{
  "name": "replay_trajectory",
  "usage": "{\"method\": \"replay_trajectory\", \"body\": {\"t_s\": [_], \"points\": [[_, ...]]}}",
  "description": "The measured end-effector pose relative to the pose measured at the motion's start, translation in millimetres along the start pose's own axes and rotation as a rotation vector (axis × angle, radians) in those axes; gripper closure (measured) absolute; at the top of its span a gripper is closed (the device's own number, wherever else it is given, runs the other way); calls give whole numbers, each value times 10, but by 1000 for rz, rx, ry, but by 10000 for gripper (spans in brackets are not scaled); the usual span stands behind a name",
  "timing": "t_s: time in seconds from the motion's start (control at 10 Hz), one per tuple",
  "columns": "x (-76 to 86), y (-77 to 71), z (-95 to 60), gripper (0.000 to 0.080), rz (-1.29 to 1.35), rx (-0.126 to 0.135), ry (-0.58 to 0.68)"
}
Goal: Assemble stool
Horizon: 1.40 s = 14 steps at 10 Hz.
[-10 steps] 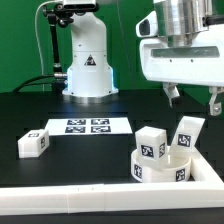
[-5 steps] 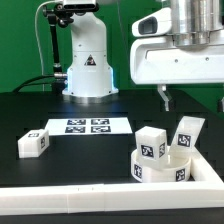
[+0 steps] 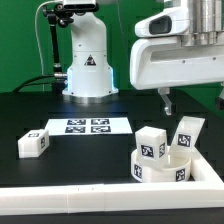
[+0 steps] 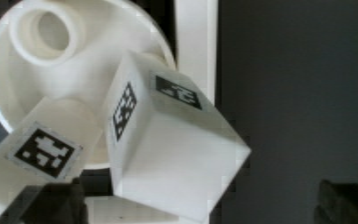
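Observation:
The stool's round white seat (image 3: 160,170) lies at the front of the exterior view's right, with tags on its rim. Two white block legs (image 3: 151,143) (image 3: 187,134) rest tilted on or against it. A third leg (image 3: 33,143) lies alone at the exterior view's left. My gripper (image 3: 194,100) hangs open above the seat and the two legs, touching nothing. In the wrist view the seat (image 4: 51,70) shows a round hole, a tagged leg (image 4: 167,140) lies across it, and the dark fingertips (image 4: 43,205) stand apart on either side with my gripper (image 4: 194,208) holding nothing.
The marker board (image 3: 87,126) lies flat on the black table behind the loose leg. A long white border wall (image 3: 90,205) runs along the front and up the exterior view's right side. The white robot base (image 3: 88,60) stands at the back.
The gripper has shifted slightly and stayed open. The seat and legs have not moved.

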<state>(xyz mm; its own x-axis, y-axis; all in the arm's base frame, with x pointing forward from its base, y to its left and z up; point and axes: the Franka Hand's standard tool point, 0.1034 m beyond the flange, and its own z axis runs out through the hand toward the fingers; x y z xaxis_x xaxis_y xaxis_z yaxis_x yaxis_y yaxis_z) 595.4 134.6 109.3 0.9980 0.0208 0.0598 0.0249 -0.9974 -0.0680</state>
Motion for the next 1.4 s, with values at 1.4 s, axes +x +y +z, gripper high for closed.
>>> {"method": "replay_trajectory", "body": {"t_s": [1.4], "points": [[-61, 202, 185, 151, -900, -107, -52]]}}
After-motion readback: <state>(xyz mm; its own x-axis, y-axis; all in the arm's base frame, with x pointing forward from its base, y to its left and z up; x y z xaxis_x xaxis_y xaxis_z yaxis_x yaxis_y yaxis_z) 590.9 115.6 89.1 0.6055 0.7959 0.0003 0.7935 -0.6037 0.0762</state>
